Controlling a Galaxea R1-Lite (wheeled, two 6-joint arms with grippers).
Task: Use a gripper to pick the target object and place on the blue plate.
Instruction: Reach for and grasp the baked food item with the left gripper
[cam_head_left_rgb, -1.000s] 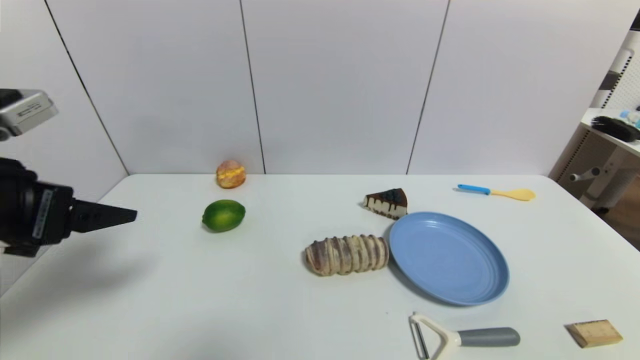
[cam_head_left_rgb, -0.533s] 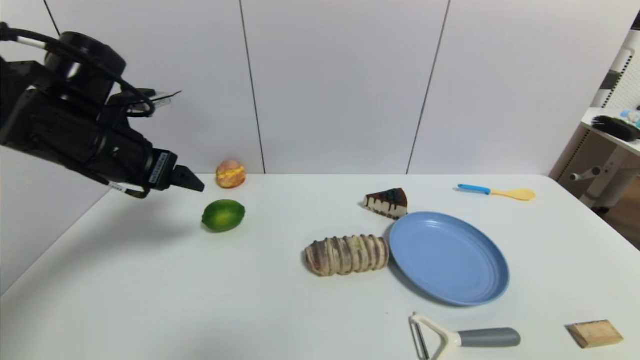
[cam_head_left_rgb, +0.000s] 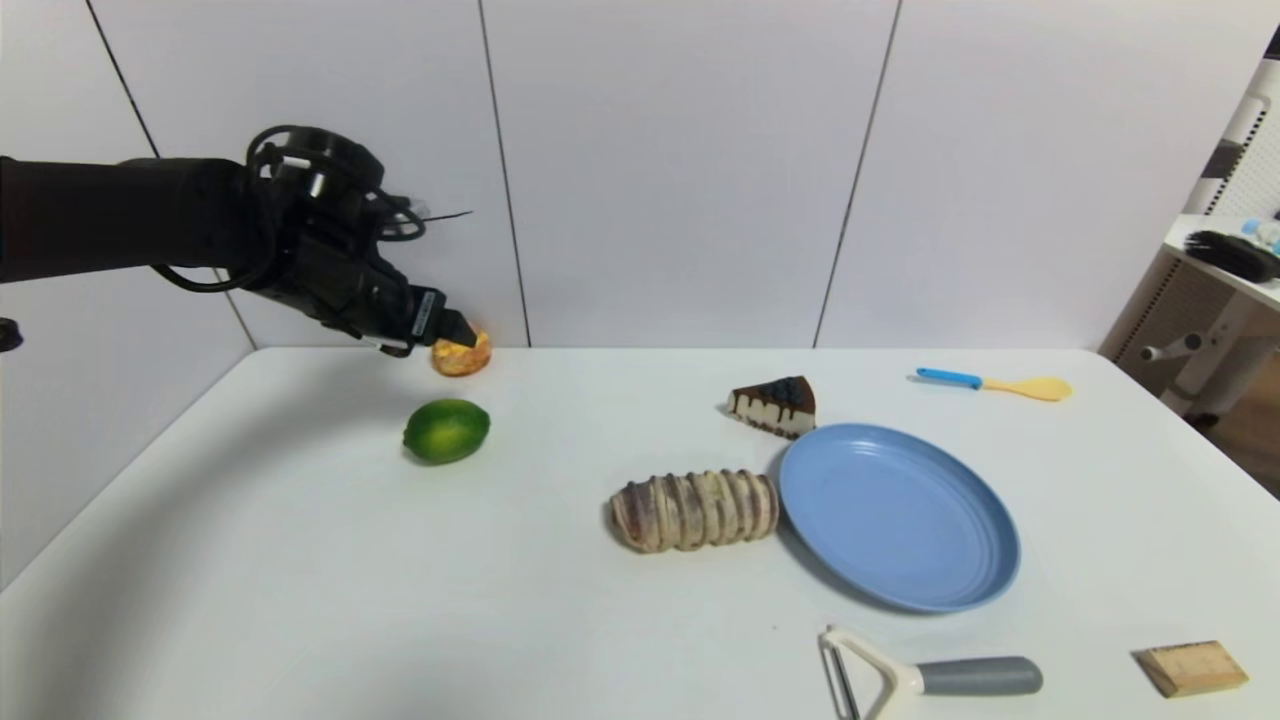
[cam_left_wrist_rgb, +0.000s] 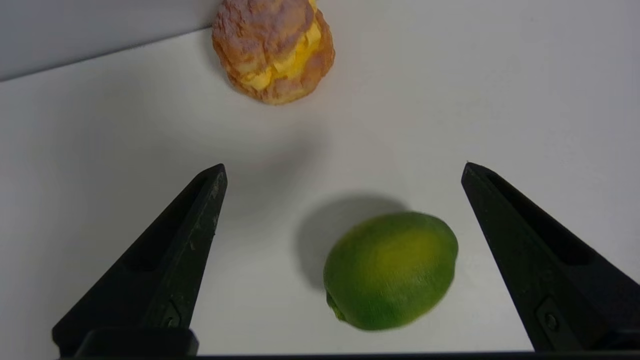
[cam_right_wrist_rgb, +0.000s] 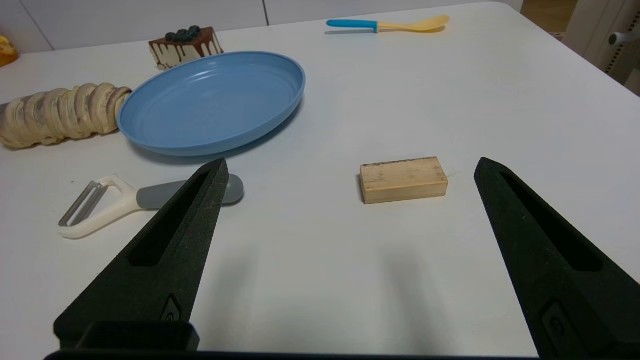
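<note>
Nothing placed yet: the blue plate is bare, and the bun sits far from the plate. Left gripper hangs near the bun, jaws wide, holding nothing. Grasp, carry and drop all remain.

Bright, even light; soft shadows.

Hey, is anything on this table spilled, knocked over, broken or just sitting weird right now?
Nothing stands out. The cream bun, lime, bread loaf, cake slice, blue plate, peeler, spoon and wooden block all rest flat and intact on the table.
</note>
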